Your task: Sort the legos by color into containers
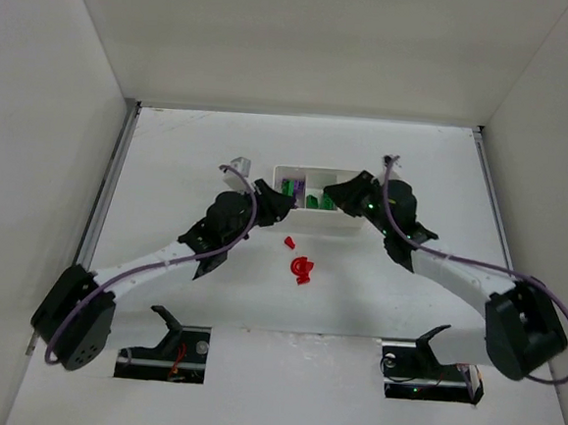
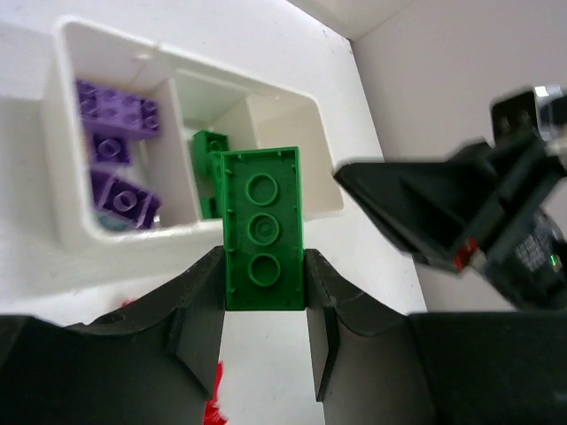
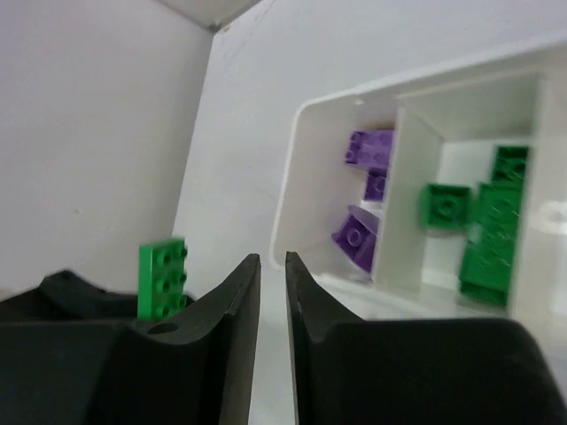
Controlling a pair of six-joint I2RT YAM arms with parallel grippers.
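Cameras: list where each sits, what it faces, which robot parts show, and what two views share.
Top external: above, behind the robot, looking down at tray and red legos; both arms show.
Left wrist: on left arm, facing tray; left end effector grips green brick.
Right wrist: on right arm, facing tray; right end effector shut.
Shared: both wrists see purple legos.

a robotics lab test cell: plain white walls box in a white table, two black-and-white robot arms are bolted at its near edge, with purple cables and electronics in tabletop cutouts.
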